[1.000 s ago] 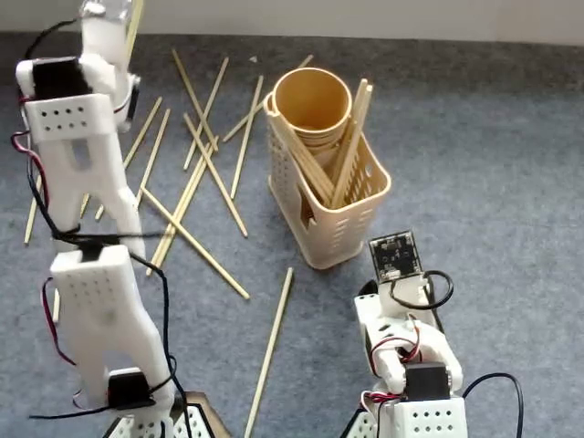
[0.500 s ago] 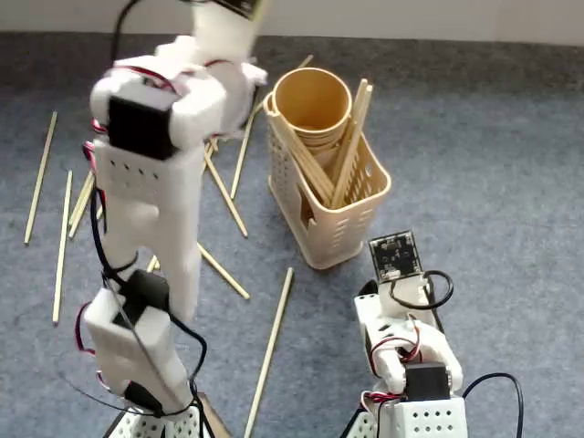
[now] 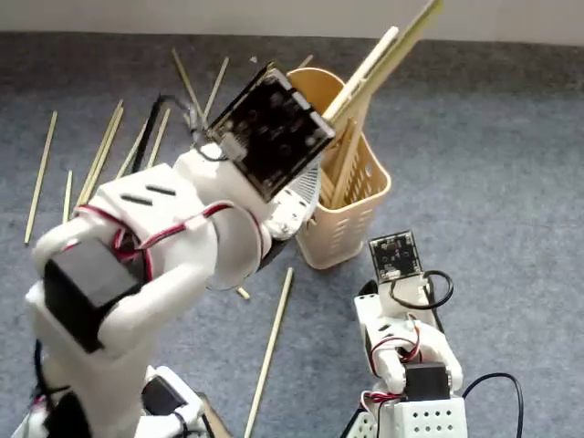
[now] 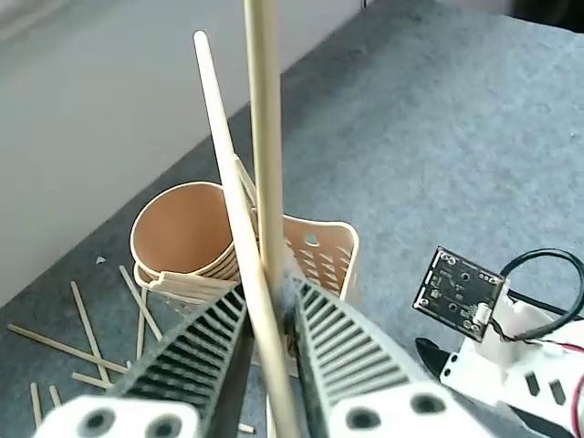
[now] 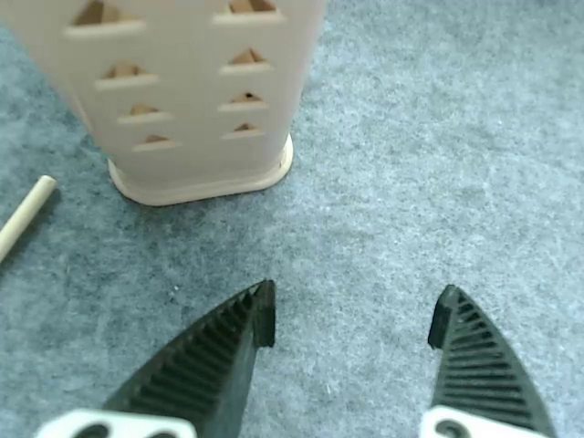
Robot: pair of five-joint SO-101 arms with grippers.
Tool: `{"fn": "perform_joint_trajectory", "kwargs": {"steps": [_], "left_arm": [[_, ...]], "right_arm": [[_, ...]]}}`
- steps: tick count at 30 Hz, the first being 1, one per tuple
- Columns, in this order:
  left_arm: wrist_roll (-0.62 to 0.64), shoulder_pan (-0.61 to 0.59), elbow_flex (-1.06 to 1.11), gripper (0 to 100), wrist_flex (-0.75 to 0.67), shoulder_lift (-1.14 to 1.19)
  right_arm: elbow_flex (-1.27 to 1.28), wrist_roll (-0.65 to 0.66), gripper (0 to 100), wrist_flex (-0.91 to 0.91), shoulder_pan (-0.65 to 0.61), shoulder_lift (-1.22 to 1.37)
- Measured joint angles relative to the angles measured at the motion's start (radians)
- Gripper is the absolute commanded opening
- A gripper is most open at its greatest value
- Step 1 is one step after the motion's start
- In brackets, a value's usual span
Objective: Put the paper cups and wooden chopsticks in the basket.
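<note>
Left claw (image 4: 269, 306): clamped shut on two wooden chopsticks (image 4: 264, 137), whose free ends point up past the basket (image 3: 354, 214).
Change: within the last second the left arm has swung from the far-left side of the worktop (image 3: 493, 182) to just over the basket.
Meaning: the pair looks ready to drop in beside the paper cups (image 4: 180, 230) nested inside.
Right claw (image 5: 354, 315): wide open, empty, low near the basket's base.
Remaining: loose chopsticks (image 3: 271, 339) lie scattered on the worktop.
</note>
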Motion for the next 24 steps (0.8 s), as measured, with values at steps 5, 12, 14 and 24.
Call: {"fn": "perform_joint_trajectory", "kwargs": {"steps": [5, 12, 14, 24], "left_arm": [[0.0, -0.048, 0.473, 0, -0.37, -0.144], [0.0, -0.061, 0.68, 0, -0.807, -0.144], [0.0, -0.06, 0.687, 1, -0.862, -0.147], [0.0, -0.037, 0.729, 1, -1.036, 0.051]], "right_arm": [[0.0, 0.0, 27.5, 0.0, 0.0, 0.0], [0.0, 0.0, 27.5, 0.0, 0.0, 0.0], [0.0, 0.0, 27.5, 0.0, 0.0, 0.0], [0.0, 0.0, 27.5, 0.0, 0.0, 0.0]]}}
